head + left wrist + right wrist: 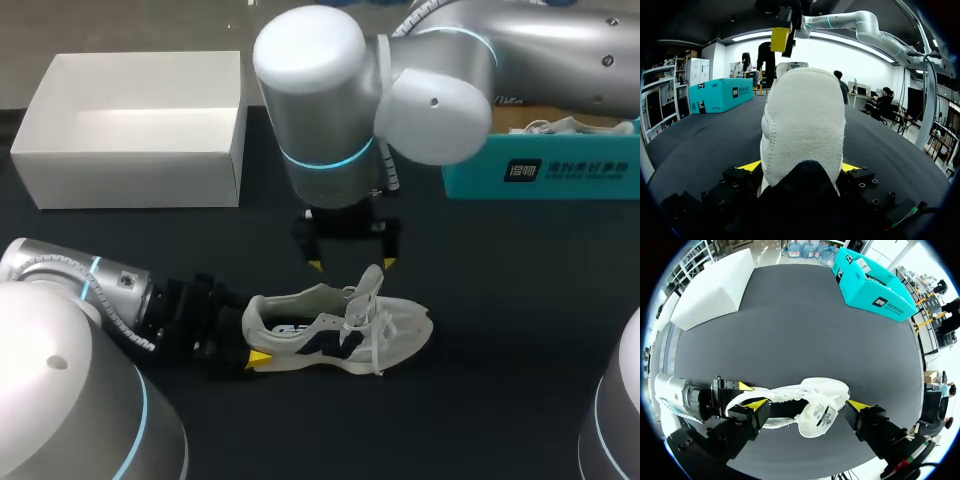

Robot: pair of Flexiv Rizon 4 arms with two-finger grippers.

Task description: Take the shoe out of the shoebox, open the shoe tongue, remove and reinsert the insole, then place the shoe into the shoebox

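"Where is the shoe?"

"The white shoe [335,325] is out on the black table [500,400]. It stands on its sole, and its toe points to the right side. It is not in a box."

"Who has it?"

"The left gripper [800,167] has it. It lies low on the table behind the shoe. Its two fingers squeeze the heel [802,115] from both sides. From the left wrist, the heel fills the space between the yellow tips [751,165]."

"And the other one?"

"The right gripper [352,264] hangs just over the middle of the shoe and points down. Its fingers are spread wide and they do not grip anything. From the right wrist, the shoe lies under it, between its two yellow tips."

"What does the top of the shoe look like?"

"The tongue [372,280] sticks up, close to one tip of the right gripper. The laces hang loose on the side."

"Are there boxes?"

"Yes, two. A white box [130,180], open on top, sits at the far left of the table. A teal box [580,172] sits at the far right. Both are well apart from the shoe."
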